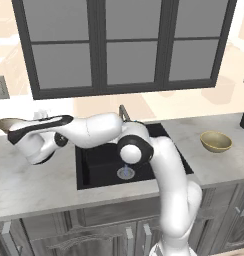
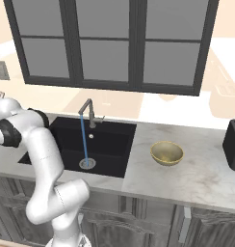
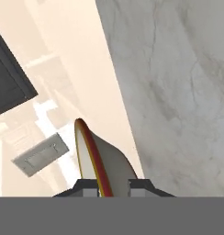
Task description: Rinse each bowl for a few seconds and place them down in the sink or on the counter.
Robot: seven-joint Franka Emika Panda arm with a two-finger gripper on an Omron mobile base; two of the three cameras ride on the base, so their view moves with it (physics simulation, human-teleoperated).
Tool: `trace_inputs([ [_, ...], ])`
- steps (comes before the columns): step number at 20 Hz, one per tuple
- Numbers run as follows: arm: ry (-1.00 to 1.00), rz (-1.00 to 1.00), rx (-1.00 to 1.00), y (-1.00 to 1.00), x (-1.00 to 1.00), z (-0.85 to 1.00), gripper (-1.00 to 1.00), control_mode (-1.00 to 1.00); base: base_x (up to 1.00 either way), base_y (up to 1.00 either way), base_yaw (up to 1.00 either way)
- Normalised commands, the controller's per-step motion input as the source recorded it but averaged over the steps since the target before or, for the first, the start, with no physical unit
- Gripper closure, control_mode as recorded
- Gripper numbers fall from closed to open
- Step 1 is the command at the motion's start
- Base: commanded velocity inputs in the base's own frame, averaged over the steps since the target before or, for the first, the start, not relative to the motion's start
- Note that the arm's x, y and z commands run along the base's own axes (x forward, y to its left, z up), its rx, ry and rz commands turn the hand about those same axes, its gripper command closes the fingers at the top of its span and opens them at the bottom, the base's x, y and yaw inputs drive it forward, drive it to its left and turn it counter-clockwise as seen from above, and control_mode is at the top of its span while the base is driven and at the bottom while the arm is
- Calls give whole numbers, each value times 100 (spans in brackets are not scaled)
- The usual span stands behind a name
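My gripper (image 1: pixel 12 131) is swung far to the left, above the counter (image 1: pixel 34 185), and is shut on the rim of the shallow bowl (image 1: pixel 5 123). In the hand view the bowl (image 3: pixel 111 161) stands on edge between the fingertips of the gripper (image 3: pixel 112 187), showing its red rim edged with yellow and cream inside. The deeper olive-yellow bowl (image 1: pixel 216 141) sits upright on the counter to the right of the black sink (image 1: pixel 94 167), also seen as the bowl (image 2: pixel 166 153) beside the sink (image 2: pixel 110 140). Water (image 2: pixel 83 140) runs from the faucet (image 2: pixel 88 112) onto the drain (image 2: pixel 87 163).
A dark appliance (image 2: pixel 232 144) stands at the counter's far right end. A wall outlet (image 3: pixel 40 154) is on the cream wall behind the held bowl. Dark-framed windows (image 1: pixel 129 45) hang above the sink. Bare marbled counter (image 3: pixel 178 92) lies under the hand.
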Motion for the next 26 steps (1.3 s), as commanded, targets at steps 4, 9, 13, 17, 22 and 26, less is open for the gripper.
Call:
trace_inputs([
  [4, 16, -35, 18, -12, -20, 32, 100, -100, 0, 0, 0],
  [9, 18, -30, 10, -11, -38, 8, 100, -100, 0, 0, 0],
  [13, 11, -26, 1, -11, -58, -5, 100, -100, 0, 0, 0],
  [17, 7, -28, 0, -3, -58, -13, 100, -100, 0, 0, 0],
  [22, 2, -27, 0, -3, -61, -2, 100, -100, 0, 0, 0],
  [26, 2, -26, 0, -7, -60, 0, 100, -100, 0, 0, 0],
])
